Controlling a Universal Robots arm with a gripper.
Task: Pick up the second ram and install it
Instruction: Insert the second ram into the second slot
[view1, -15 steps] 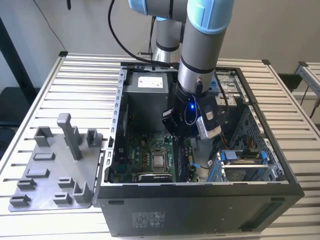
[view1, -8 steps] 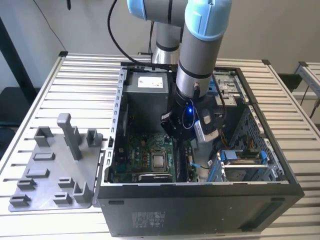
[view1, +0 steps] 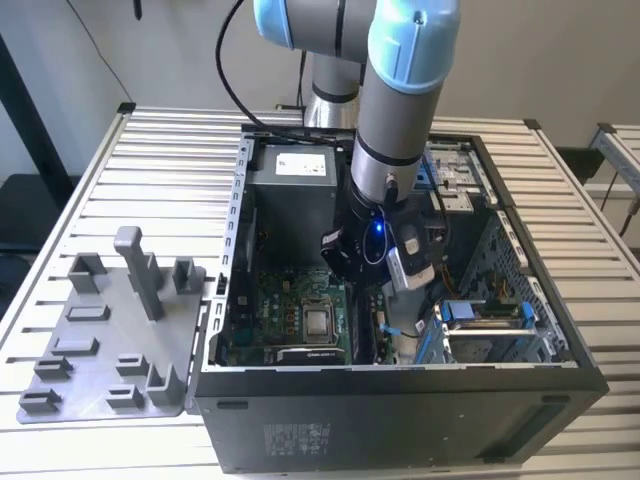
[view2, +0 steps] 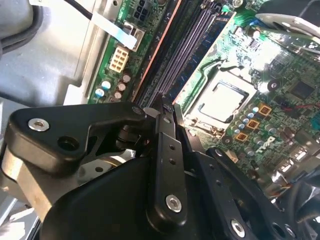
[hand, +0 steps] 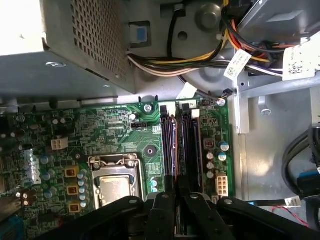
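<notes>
The hand (hand: 172, 210) hangs inside the computer case (view1: 400, 400), directly over the memory slots (hand: 176, 145). Its fingers (view2: 167, 150) are pinched narrow, aligned with the slots' long axis. Whether they hold the second ram, I cannot tell.

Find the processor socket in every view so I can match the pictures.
Exterior view: processor socket, a silver square on the green motherboard, at the exterior view's left of the arm.
Second wrist view: the bright square beside the slots.
First wrist view: the square beside the slots.
Shared landmark: the long dark memory slots.
</notes>
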